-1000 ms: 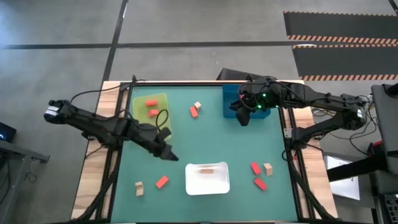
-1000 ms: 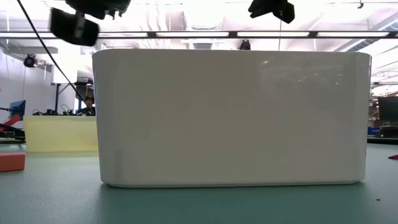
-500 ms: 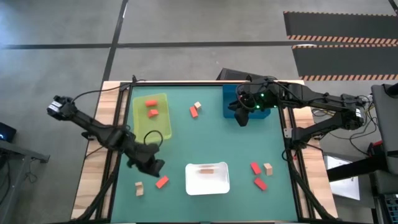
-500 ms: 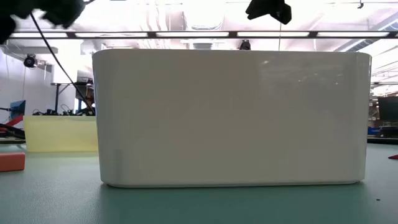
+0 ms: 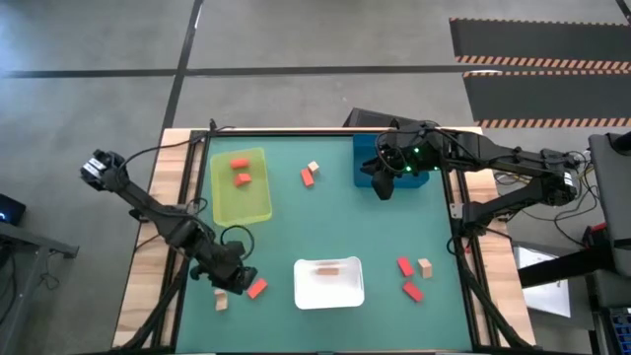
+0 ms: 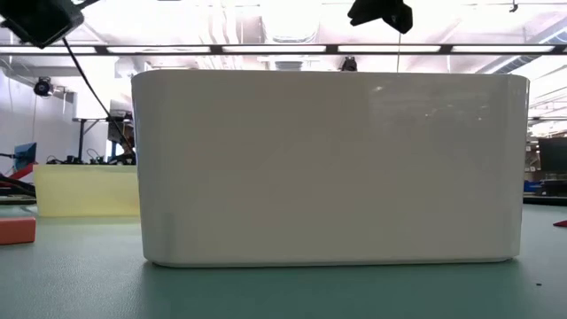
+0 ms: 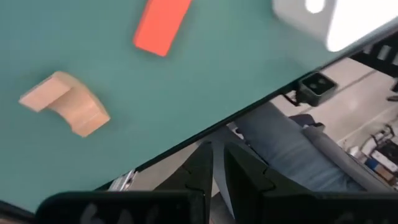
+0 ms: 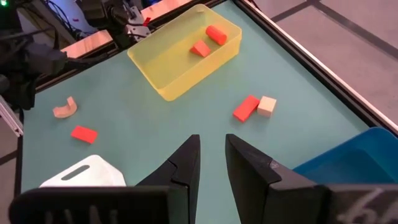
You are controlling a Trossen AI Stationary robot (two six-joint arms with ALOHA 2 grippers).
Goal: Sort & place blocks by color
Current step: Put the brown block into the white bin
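Note:
My left gripper (image 5: 237, 280) (image 7: 218, 168) hovers near the table's near-left corner with its fingers close together and nothing between them. An orange-red block (image 5: 257, 288) (image 7: 163, 25) and a tan arch-shaped block (image 5: 221, 301) (image 7: 65, 102) lie flat on the mat just beside it. My right gripper (image 5: 383, 190) (image 8: 212, 152) waits, shut, by the blue tray (image 5: 367, 158). Two orange-red blocks (image 5: 242, 171) lie in the yellow-green tray (image 5: 261, 207). A tan block (image 5: 328, 269) lies in the white tray (image 5: 345, 294).
A red block (image 5: 308, 177) and a tan block (image 5: 314, 167) lie mid-table toward the far edge. Two red blocks (image 5: 405, 266) (image 5: 412, 290) and a tan one (image 5: 425, 266) lie near-right. A person's legs (image 7: 280, 143) show beyond the near edge. The white tray (image 6: 328, 168) fills the low view.
My left gripper has swung from beside the yellow-green tray's near-right corner toward the table's near-left corner, and now sits over the spot between the tan block and the orange-red block. Nothing else has moved.

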